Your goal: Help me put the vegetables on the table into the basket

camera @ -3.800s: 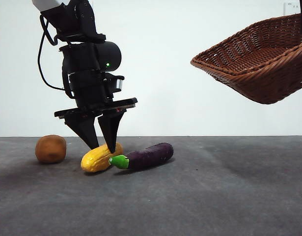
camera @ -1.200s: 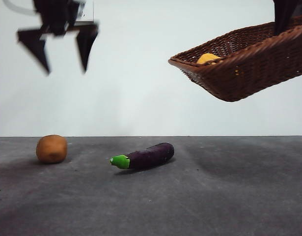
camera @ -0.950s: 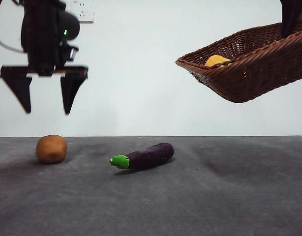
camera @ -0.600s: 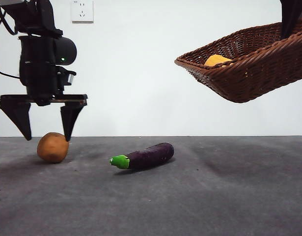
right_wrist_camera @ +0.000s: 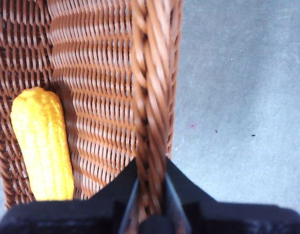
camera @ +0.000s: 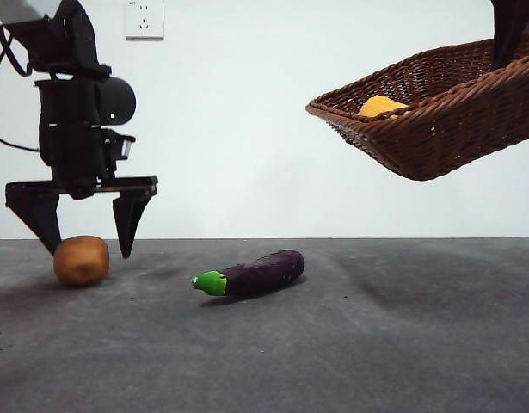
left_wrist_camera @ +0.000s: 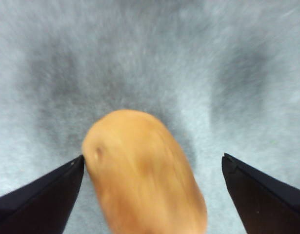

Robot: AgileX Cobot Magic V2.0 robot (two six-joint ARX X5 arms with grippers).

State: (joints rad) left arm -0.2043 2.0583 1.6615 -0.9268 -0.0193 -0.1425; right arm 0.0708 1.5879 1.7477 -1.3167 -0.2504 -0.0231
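Potato (left_wrist_camera: 145, 175) between left gripper (left_wrist_camera: 152, 195) jaws

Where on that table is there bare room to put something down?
The table is bare from the eggplant rightward, beneath the lifted basket, and along the near edge. It is crowded around the potato, where the left pincer straddles it.

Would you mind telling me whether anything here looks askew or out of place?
The basket hangs tilted in the air, pinched at its rim by the right gripper, with the corn cob inside.
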